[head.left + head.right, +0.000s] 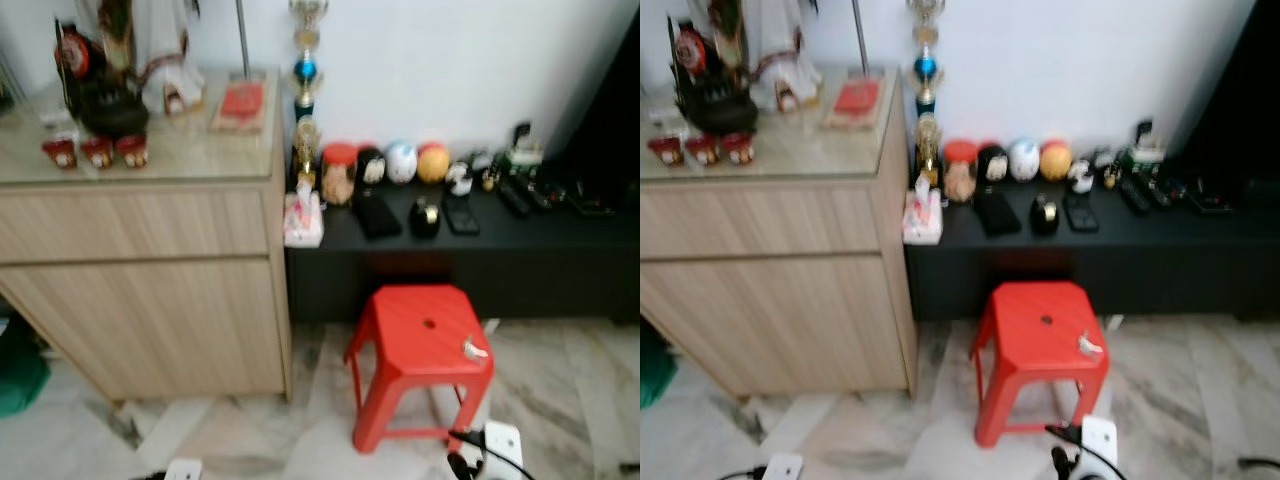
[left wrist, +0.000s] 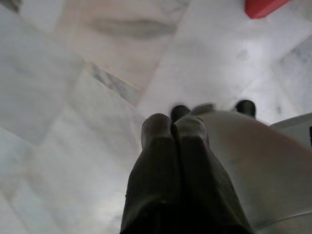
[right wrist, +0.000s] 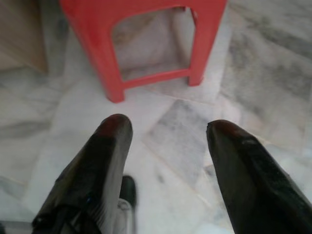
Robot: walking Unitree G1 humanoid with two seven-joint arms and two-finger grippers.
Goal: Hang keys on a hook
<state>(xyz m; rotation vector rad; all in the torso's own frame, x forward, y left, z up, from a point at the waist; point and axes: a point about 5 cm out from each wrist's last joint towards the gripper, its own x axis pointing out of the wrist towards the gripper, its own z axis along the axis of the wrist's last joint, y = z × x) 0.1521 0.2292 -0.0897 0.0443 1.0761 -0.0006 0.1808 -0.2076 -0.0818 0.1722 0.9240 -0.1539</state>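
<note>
Head views: the keys (image 1: 473, 348) lie at lower right on the red stool (image 1: 415, 325); the step looks like the approach, pickup next. Left wrist: left gripper (image 2: 174, 134) closed, empty, above marble floor (image 2: 58, 97). Right wrist: right gripper (image 3: 168, 134) spread wide, empty, stool at top.

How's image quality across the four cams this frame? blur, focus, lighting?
Left and right eye views: evenly lit but softly blurred throughout; the keys on the red stool are a small smear. Left wrist view: shut left gripper out of focus and dark, marble floor soft. Right wrist view: open right gripper blurred up close, stool legs fairly sharp, daylight even.
</note>
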